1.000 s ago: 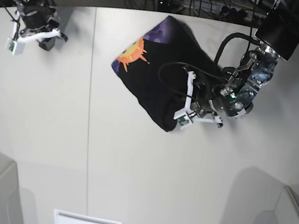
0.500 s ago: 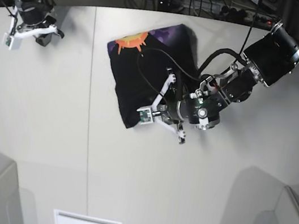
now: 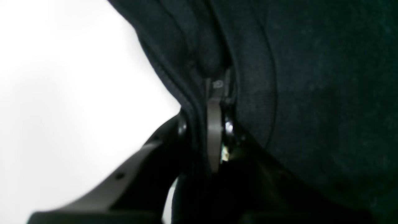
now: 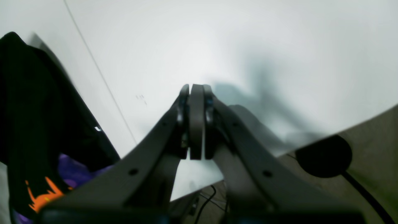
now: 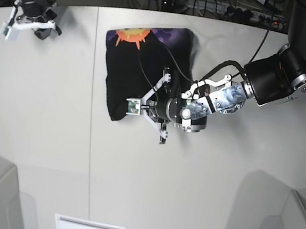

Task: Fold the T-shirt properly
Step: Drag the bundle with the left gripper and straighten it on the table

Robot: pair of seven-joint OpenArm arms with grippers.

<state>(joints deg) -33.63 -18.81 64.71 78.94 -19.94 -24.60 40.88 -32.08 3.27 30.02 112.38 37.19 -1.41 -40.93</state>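
While the black T-shirt [image 5: 143, 66] lies bunched on the white table [image 5: 44, 131], the left gripper [image 5: 142, 110] pinches its edge; the right gripper [image 5: 31, 15] hangs closed, empty, cables [image 5: 229, 10] behind.

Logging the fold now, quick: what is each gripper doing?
Left gripper: shut on the T-shirt, pinching a fold of black cloth.
Right gripper: shut, holding nothing.

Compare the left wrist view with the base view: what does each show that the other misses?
Only the left wrist view shows the left gripper with its jaws clamped on a black fold of the T-shirt. Only the base view shows the orange sun print, the right gripper off the cloth, and the whole table. Both show T-shirt and table.
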